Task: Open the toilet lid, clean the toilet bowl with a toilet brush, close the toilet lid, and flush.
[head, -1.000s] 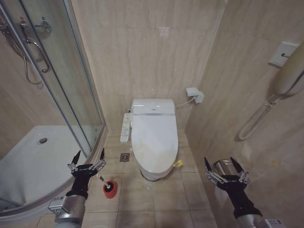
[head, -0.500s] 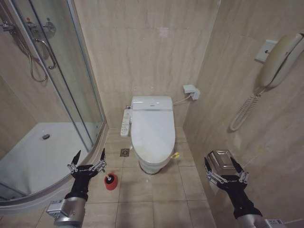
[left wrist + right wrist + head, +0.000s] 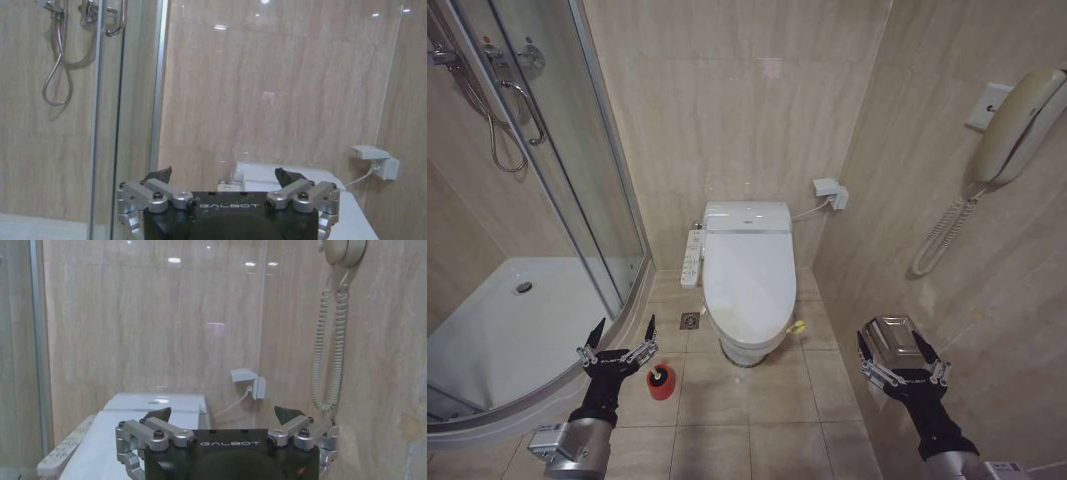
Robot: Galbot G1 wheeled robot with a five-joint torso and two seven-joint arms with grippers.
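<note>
The toilet lid (image 3: 749, 278) is a glossy white oval lying flat and shut over the toilet bowl (image 3: 745, 349), of which just the outer base shows on the floor by the back wall. A white button panel (image 3: 693, 258) hangs at its side. On the tiles to its left stands the toilet brush (image 3: 660, 380), a thin white handle in a round red cup. My left gripper (image 3: 620, 336) hovers open just left of the brush. My right gripper (image 3: 895, 349) is open near the right wall. The lid also appears behind both wrists (image 3: 347, 220) (image 3: 127, 440).
A curved white shower tray (image 3: 502, 335) with glass doors (image 3: 577, 170) fills the left. A wall phone with coiled cord (image 3: 1017, 120) and a steel paper holder (image 3: 891, 336) hang on the right wall. A floor drain (image 3: 690, 321) sits left of the toilet.
The head camera tilted down and shifted a second ago, then settled. My left gripper has drifted slightly right, nearer the brush. The right gripper has stayed where it was.
</note>
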